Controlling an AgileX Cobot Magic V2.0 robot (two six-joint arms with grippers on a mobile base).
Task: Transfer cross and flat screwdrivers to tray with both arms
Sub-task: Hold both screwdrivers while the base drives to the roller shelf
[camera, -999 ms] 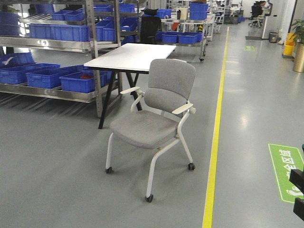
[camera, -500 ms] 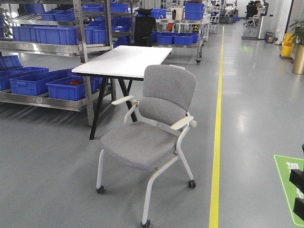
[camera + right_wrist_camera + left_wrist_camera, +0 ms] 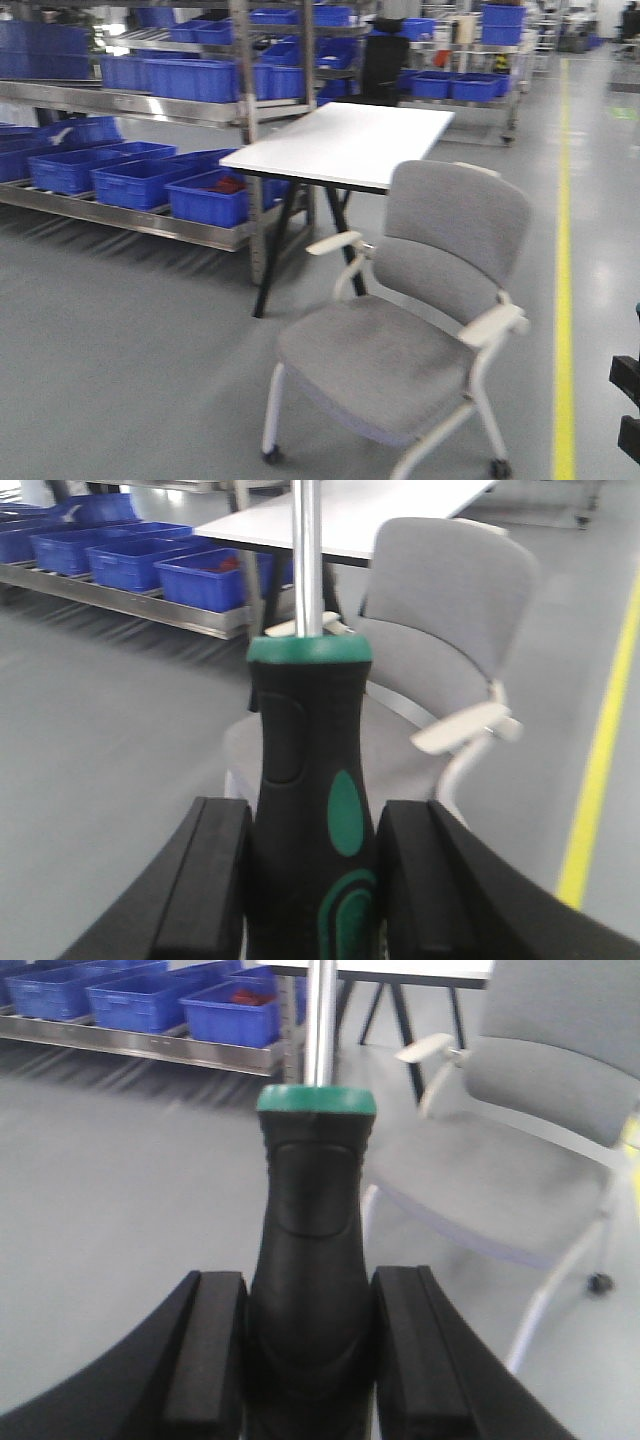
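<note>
- Left wrist view: the left hand (image 3: 308,1355) is closed on a screwdriver (image 3: 310,1200). Its black handle is clamped between the two dark fingers (image 3: 205,1350) and touches both.
- The handle points up in the picture, with a green collar at its top. The steel shaft runs out past the top edge, so the tip is hidden and I cannot tell whether it is cross or flat.
- Right wrist view: the right hand (image 3: 312,880) grips the other screwdriver (image 3: 305,730) the same way, by its black-and-green handle. Its shaft also leaves the picture at the top.
- Front view, blurred: a grey chair (image 3: 420,330) with pale armrests stands on the floor just in front of a white table (image 3: 345,140).
- Blue bins (image 3: 210,195) sit on metal shelves (image 3: 150,105) to the left, and a yellow line (image 3: 563,250) runs along the floor at the right.
</note>
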